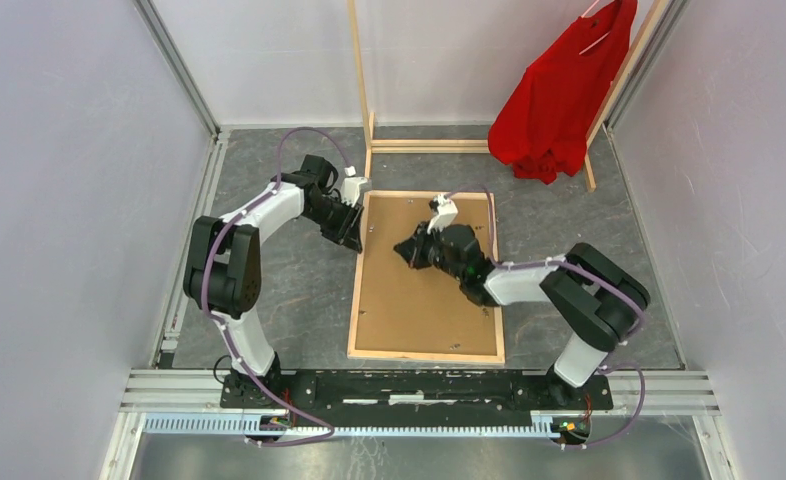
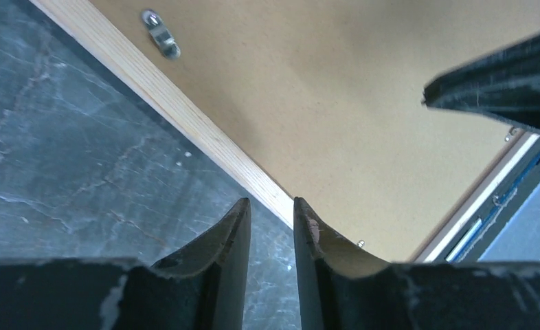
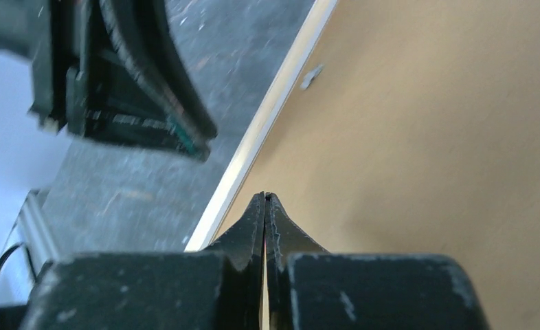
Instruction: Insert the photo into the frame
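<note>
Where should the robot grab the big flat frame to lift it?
Probably its thin wooden left edge, coming in low from the left. The frame lies flat on the table, and its brown board middle is far too wide to pinch. The left jaws sit at that edge, slightly apart.

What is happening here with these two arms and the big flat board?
Two robot arms work on a frame that lies face down on the table. The photo sits inside it, brown back up. The right end effector is shut and points at that back; whether it touches is unclear. The left end effector stands slightly open at the frame's left edge, gripping nothing.
</note>
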### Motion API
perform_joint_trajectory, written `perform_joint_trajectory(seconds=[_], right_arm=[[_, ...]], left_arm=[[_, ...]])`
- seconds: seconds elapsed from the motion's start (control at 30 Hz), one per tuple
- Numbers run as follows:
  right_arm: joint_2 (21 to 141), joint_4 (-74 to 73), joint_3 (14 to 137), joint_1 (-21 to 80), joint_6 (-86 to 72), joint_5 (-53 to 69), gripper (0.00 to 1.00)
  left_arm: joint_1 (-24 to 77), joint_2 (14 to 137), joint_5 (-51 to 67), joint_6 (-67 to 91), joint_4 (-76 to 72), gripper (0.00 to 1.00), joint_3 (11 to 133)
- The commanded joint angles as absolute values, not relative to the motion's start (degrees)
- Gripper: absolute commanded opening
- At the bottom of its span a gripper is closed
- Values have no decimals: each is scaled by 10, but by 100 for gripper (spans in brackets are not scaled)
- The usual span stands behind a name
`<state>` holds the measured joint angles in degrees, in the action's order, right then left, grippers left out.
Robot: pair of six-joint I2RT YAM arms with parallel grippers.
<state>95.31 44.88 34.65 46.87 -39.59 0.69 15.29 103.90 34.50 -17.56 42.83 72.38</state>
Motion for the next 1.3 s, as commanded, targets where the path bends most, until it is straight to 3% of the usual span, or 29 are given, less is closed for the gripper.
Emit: perform_joint_trajectory(seconds=[0.0,0.4,0.83,1.1,1.27], right_arm=[[1012,361,459,428,-344,35,0],[1166,298,633,406,-339,84,0],[1225,289,677,397,-349,90,0],[1232,290,679,391,-358,89,0],[1224,300,666,384,-364,89,0]], left_arm=[[141,1069,336,-136,394,37,752],[124,1132,354,-133,389,32,780],[124,1139,395,-135,395,28,781],[120,1132,442,-176,439,35,794],[121,1153,409,-164,432,29,797]])
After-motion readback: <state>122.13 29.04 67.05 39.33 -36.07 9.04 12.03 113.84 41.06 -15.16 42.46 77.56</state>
